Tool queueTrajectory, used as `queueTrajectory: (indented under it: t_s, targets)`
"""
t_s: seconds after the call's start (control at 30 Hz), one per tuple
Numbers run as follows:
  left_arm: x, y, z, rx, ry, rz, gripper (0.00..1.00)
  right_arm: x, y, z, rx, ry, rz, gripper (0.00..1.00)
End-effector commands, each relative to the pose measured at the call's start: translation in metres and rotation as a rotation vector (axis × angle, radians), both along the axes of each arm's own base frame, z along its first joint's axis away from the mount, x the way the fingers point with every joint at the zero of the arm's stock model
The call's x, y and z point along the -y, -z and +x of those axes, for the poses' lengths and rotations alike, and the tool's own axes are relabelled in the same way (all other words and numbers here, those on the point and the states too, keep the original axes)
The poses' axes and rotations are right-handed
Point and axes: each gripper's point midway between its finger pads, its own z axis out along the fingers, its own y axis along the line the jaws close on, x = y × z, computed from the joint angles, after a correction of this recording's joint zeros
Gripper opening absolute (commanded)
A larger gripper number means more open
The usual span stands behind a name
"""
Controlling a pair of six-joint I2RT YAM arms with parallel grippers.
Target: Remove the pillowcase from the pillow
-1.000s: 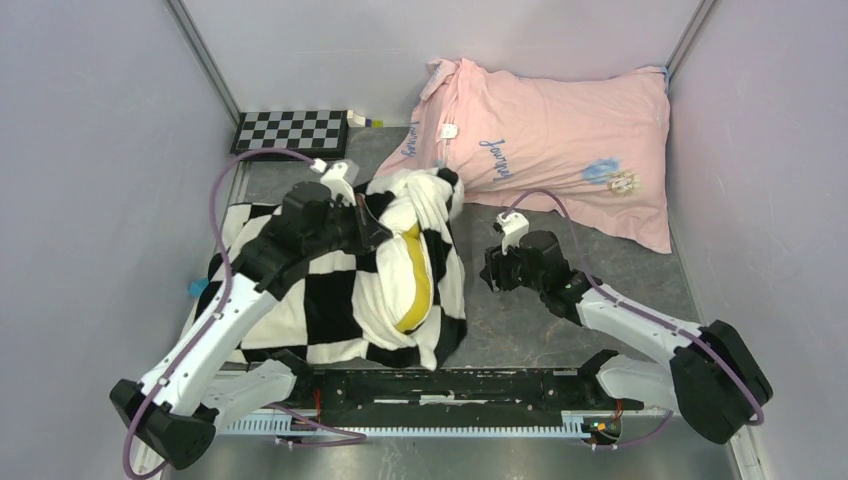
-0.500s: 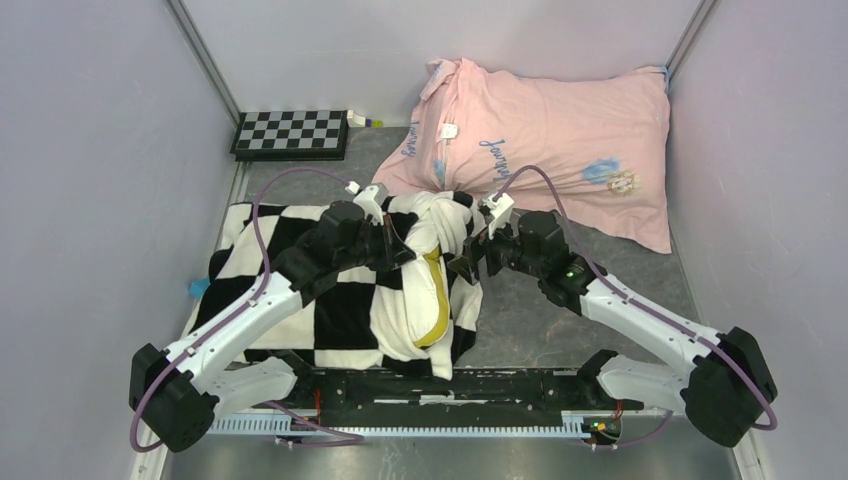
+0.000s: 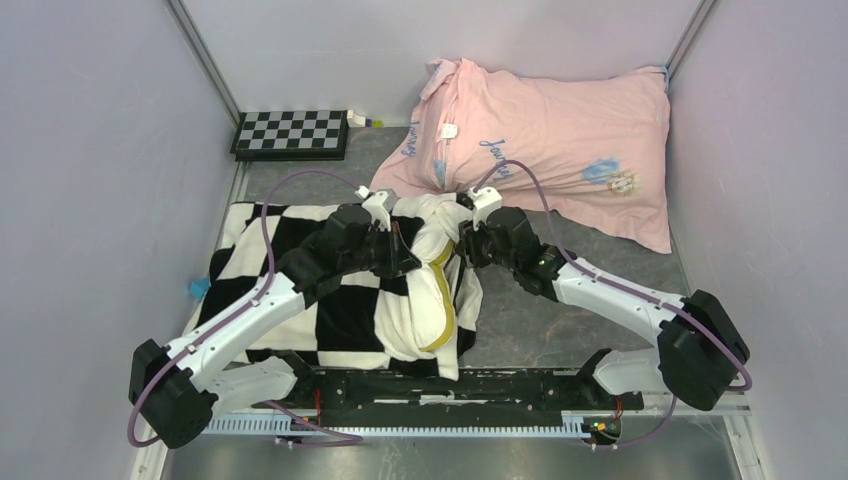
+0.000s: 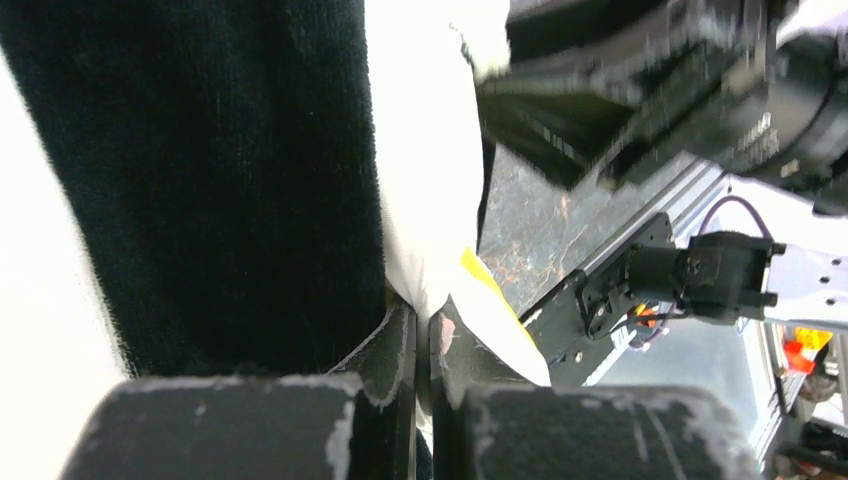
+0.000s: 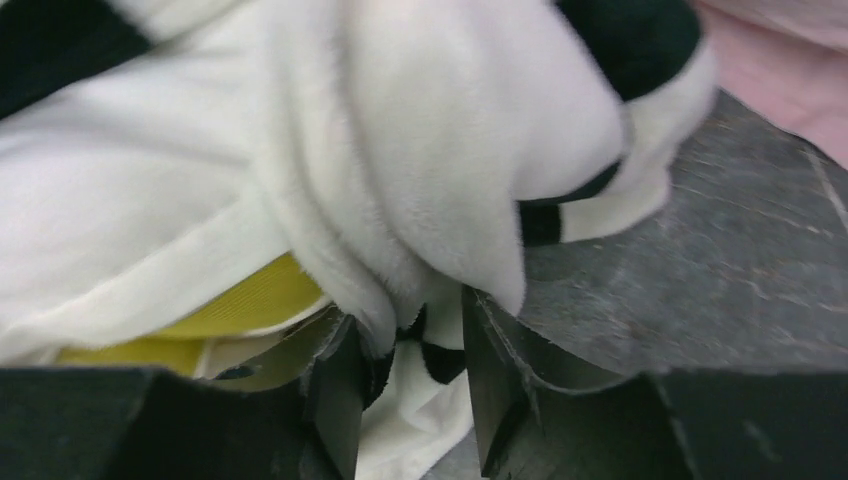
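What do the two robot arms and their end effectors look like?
Both the left arm and right arm have white links, black joints and a purple cable looping along them. Each end effector, left and right, is black, with scuffed dark fingers.

Grey table (image 3: pixel 610 275) carries pillowcase (image 3: pixel 330 300), pink pillow (image 3: pixel 560 140), checkerboard plate (image 3: pixel 291 133)

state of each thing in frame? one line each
pillowcase: bunched, still partly on the pillow
pillow: yellow-trimmed edge exposed
left hand: shut on the pillowcase
right hand: fingers apart around a pillowcase fold
pink pillow: lying at the back, untouched
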Motion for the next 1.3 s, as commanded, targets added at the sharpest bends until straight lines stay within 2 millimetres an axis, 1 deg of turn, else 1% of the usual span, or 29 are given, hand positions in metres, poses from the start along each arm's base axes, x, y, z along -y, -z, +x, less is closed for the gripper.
queueTrajectory:
  t_s: [0.0, 0.07, 0.13, 0.2, 0.27, 0.33, 0.4, 0.5, 0.57, 0.63, 0.7, 0.73, 0.8, 0.83, 0.87, 0.9, 0.97, 1.03, 1.13, 1.17, 1.23, 1.27]
  targets:
    - [0.022, -0.027, -0.030, 0.038, 0.190, -0.029, 0.02, 0.055, -0.011, 0.052, 0.064, 0.320, -0.065, 0.40]
    - [0.027, -0.019, -0.044, 0.010, 0.260, 0.003, 0.02, 0.062, -0.006, 0.060, 0.050, 0.334, -0.066, 0.36]
    - [0.034, -0.011, -0.059, -0.023, 0.342, 0.021, 0.02, 0.063, -0.010, 0.070, 0.068, 0.342, -0.056, 0.33]
    - [0.040, -0.007, -0.076, -0.053, 0.426, 0.025, 0.02, 0.068, -0.008, 0.080, 0.069, 0.366, -0.080, 0.32]
    - [0.042, -0.005, -0.088, -0.066, 0.480, 0.023, 0.02, 0.074, -0.004, 0.089, 0.060, 0.390, -0.104, 0.29]
    - [0.042, -0.006, -0.095, -0.062, 0.510, 0.021, 0.02, 0.081, -0.001, 0.099, 0.049, 0.413, -0.109, 0.25]
    - [0.040, -0.009, -0.097, -0.049, 0.516, 0.025, 0.02, 0.085, 0.006, 0.106, 0.025, 0.408, -0.103, 0.24]
    - [0.039, -0.011, -0.092, -0.023, 0.498, 0.035, 0.02, 0.080, 0.019, 0.112, -0.023, 0.344, -0.069, 0.26]
    - [0.043, -0.021, -0.095, -0.008, 0.525, -0.003, 0.02, 0.074, 0.036, 0.112, -0.077, 0.298, -0.053, 0.28]
    - [0.052, -0.039, -0.104, 0.011, 0.584, -0.089, 0.02, 0.071, 0.053, 0.112, -0.143, 0.266, -0.028, 0.29]
    - [0.061, -0.066, -0.116, 0.043, 0.657, -0.222, 0.02, 0.067, 0.066, 0.110, -0.197, 0.230, -0.002, 0.30]
    - [0.062, -0.078, -0.125, 0.055, 0.696, -0.283, 0.02, 0.066, 0.070, 0.109, -0.212, 0.225, 0.000, 0.31]
    - [0.064, -0.099, -0.130, 0.111, 0.728, -0.359, 0.02, 0.064, 0.074, 0.109, -0.222, 0.213, -0.001, 0.31]
    - [0.063, -0.102, -0.126, 0.138, 0.704, -0.357, 0.02, 0.063, 0.073, 0.108, -0.222, 0.207, 0.002, 0.32]
    - [0.062, -0.100, -0.117, 0.154, 0.653, -0.329, 0.02, 0.062, 0.071, 0.107, -0.220, 0.196, 0.009, 0.33]
    - [0.061, -0.093, -0.103, 0.168, 0.580, -0.276, 0.02, 0.060, 0.065, 0.105, -0.210, 0.184, 0.020, 0.36]
    - [0.057, -0.078, -0.077, 0.179, 0.458, -0.170, 0.02, 0.058, 0.051, 0.102, -0.182, 0.164, 0.044, 0.46]
    - [0.057, -0.062, -0.057, 0.166, 0.380, -0.086, 0.02, 0.058, 0.033, 0.097, -0.149, 0.151, 0.061, 0.51]
    - [0.062, -0.043, -0.036, 0.148, 0.312, -0.019, 0.02, 0.066, 0.007, 0.089, -0.091, 0.152, 0.063, 0.52]
    - [0.063, -0.039, -0.030, 0.146, 0.292, -0.006, 0.02, 0.070, 0.000, 0.086, -0.070, 0.159, 0.061, 0.52]
    - [0.065, -0.032, -0.017, 0.152, 0.250, 0.016, 0.02, 0.082, -0.006, 0.072, -0.054, 0.178, 0.034, 0.53]
    - [0.065, -0.030, -0.011, 0.158, 0.224, 0.029, 0.02, 0.089, -0.011, 0.067, -0.038, 0.194, 0.022, 0.58]
